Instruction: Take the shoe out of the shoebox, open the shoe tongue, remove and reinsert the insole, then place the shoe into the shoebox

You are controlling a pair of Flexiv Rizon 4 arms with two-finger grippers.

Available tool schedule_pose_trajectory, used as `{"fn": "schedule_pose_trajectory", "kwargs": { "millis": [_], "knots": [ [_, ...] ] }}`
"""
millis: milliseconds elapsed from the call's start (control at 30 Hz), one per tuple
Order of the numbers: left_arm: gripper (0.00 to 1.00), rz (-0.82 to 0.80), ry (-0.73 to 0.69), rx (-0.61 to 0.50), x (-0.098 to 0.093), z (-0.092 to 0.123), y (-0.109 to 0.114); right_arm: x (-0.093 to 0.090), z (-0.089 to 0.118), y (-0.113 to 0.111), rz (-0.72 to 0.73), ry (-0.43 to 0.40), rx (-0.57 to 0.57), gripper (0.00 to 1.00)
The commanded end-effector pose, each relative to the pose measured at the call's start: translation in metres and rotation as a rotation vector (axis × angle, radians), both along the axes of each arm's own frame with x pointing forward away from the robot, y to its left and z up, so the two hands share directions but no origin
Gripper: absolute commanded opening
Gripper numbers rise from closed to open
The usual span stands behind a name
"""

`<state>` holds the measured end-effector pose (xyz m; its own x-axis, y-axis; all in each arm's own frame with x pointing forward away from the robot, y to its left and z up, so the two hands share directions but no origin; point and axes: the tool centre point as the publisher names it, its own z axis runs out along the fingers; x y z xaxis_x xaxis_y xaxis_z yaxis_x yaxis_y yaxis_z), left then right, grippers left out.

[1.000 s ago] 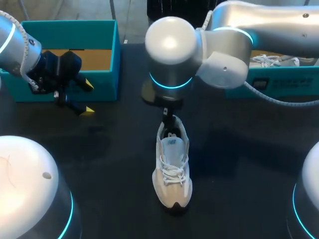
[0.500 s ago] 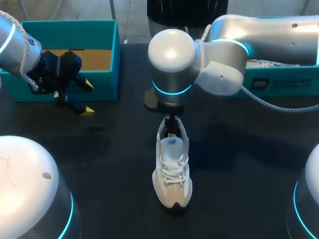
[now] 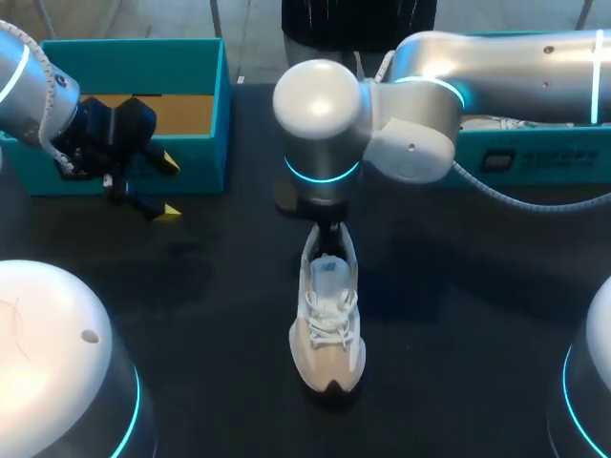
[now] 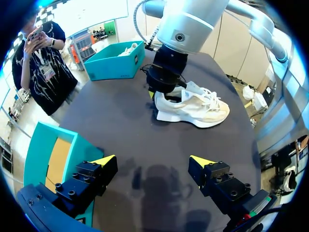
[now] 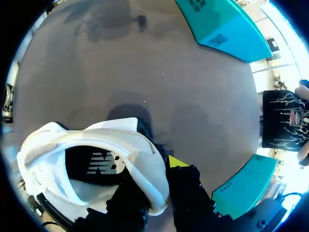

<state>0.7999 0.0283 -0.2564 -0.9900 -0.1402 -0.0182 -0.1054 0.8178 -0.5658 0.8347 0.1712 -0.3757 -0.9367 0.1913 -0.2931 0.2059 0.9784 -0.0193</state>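
A white lace-up shoe [image 3: 327, 324] stands upright mid-table, toe toward the near edge. My right gripper [image 3: 327, 234] comes straight down on its heel. In the right wrist view one finger sits inside the shoe [image 5: 96, 150] and the yellow-tipped finger [image 5: 176, 162] sits outside. They pinch the heel wall, so my right gripper [image 5: 154, 181] is shut on it. My left gripper [image 3: 170, 188] hangs open and empty in front of the left teal shoebox [image 3: 134, 48]. In the left wrist view that gripper [image 4: 152, 162] has the shoe [image 4: 193, 104] well ahead of it.
A second teal shoebox [image 3: 535, 157] stands at the back right with another white shoe [image 4: 129, 48] in it. The left shoebox shows a brown cardboard floor [image 3: 177, 113]. The dark tabletop [image 3: 191, 286] lies bare between the left gripper and the shoe.
My right gripper has gone from open to shut around the shoe's heel, and the right arm has shifted slightly left. The shoe has nudged a little. The left arm has not moved.
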Motion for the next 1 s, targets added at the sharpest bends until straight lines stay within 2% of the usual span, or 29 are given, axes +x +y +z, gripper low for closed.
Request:
{"fn": "schedule_pose_trajectory", "kwargs": {
  "millis": [33, 133, 600, 800, 1000],
  "knots": [
    [1.0, 0.0, 0.0, 0.002, -0.001, 0.0, 0.0, -0.003, 0.02, -0.005, -0.007, -0.015, 0.006, 0.0],
    [1.0, 0.0, 0.0, 0.002, -0.001, 0.0, 0.0, -0.002, 0.039, -0.008, -0.005, -0.009, 0.0, 0.0],
    [1.0, 0.0, 0.0, 0.002, -0.001, 0.0, 0.0, 0.007, 0.164, -0.024, 0.086, -0.035, -0.107, 0.0],
    [1.0, 0.0, 0.0, 0.002, -0.001, 0.0, 0.0, 0.011, 0.194, -0.034, 0.09, -0.061, -0.091, 0.0],
    [1.0, 0.0, 0.0, 0.002, -0.001, 0.0, 0.0, 0.019, 0.212, -0.038, 0.114, -0.089, -0.061, 0.0]
  ]
}}
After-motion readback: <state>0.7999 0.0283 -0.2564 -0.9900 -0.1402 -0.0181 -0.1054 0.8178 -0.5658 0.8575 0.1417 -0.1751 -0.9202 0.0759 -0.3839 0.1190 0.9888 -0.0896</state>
